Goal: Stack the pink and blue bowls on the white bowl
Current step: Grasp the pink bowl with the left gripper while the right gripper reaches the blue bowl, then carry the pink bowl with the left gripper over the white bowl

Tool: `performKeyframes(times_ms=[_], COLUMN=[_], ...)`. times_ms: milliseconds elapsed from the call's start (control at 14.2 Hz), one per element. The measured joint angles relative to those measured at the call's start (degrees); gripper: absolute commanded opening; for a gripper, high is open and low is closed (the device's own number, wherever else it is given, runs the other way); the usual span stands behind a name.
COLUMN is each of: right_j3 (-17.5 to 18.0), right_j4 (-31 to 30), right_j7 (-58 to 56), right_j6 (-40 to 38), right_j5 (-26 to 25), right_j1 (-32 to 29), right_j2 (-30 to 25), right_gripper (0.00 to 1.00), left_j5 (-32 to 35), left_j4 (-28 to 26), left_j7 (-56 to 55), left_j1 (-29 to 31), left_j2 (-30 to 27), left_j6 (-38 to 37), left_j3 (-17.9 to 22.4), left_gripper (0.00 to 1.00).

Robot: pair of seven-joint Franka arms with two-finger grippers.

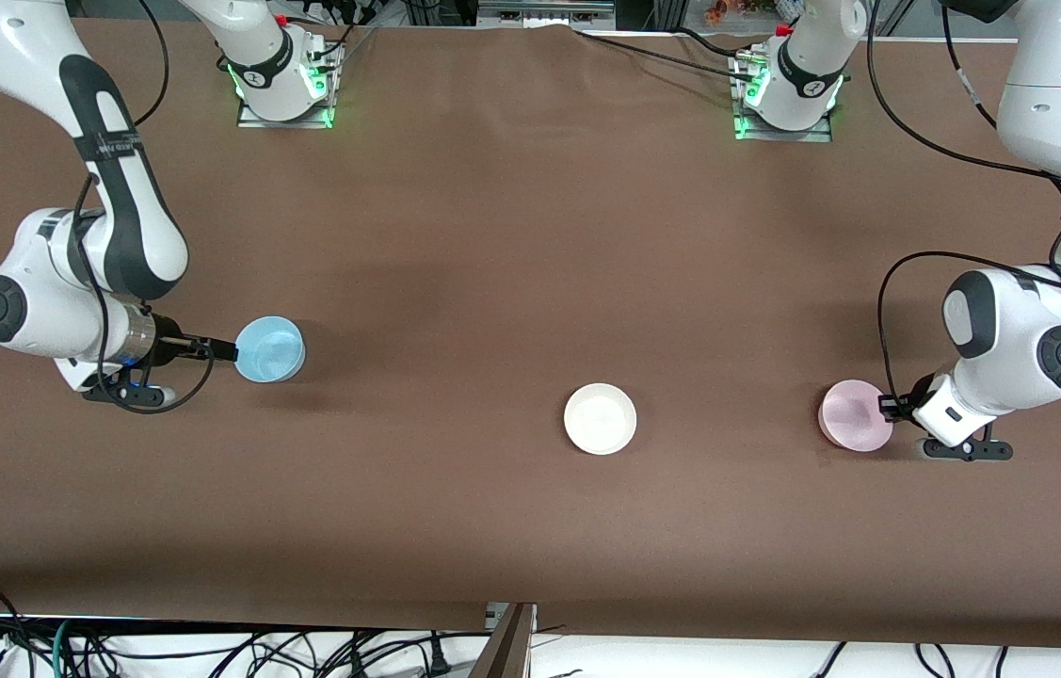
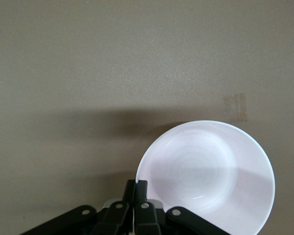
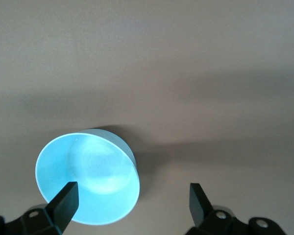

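The pale pink bowl [image 1: 855, 415] is at the left arm's end of the table. My left gripper [image 1: 888, 408] is shut on its rim; in the left wrist view the fingers [image 2: 142, 191] pinch the edge of the pink bowl [image 2: 210, 176]. The sky-blue bowl [image 1: 269, 349] stands at the right arm's end. My right gripper [image 1: 227, 350] is open at its rim. In the right wrist view one fingertip [image 3: 67, 195] is over the blue bowl [image 3: 88, 171] and the other is over bare table. The white bowl [image 1: 600, 419] sits alone on the table between the other two, nearer the front camera.
The brown table [image 1: 511, 245] is bare apart from the three bowls. The arm bases [image 1: 285, 89] stand along its edge farthest from the front camera. Cables [image 1: 210, 650] hang below the near edge. A faint tape mark [image 2: 235, 106] shows on the table by the pink bowl.
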Motion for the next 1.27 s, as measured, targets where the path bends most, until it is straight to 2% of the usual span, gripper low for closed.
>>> performKeyframes(times_ms=[283,565,918,1130,1201,1272], right_j3=[-1.39,-1.47,-1.44,-1.39,-1.39,-1.38], right_j4=[0.00,0.01,0.00,0.00,0.00,0.00], right_j7=[-6.94,-9.24,-10.42,-12.24,-12.66,-12.98], right_j6=[2.71,3.21,1.96,-0.02,-0.24,-0.28], right_j5=[6.15,7.20,7.24,7.25,7.25,7.26], right_j1=[-0.07,-0.07,-0.07,-0.05,-0.05,-0.05], right_j2=[2.78,4.32,4.64,4.65,4.65,4.65], right_gripper=[1.00,1.00,1.00,1.00,0.92,0.78], left_j5=[0.00,-0.76,-4.03,-4.04,-4.04,-4.04], left_j4=[0.08,2.60,14.11,18.59,18.88,18.99], left_j7=[0.02,-1.56,-4.92,-17.47,-22.97,-28.38], left_j1=[-0.09,-0.33,-1.20,-6.66,-9.42,-12.35], left_j2=[-0.03,-0.58,-1.76,-2.49,-2.73,-2.82], left_j6=[0.31,-0.48,-15.82,-23.12,-23.70,-24.02], left_j3=[-0.09,-1.62,-2.53,-3.07,-3.16,-3.24], left_gripper=[0.00,0.00,0.00,0.00,0.00,0.00])
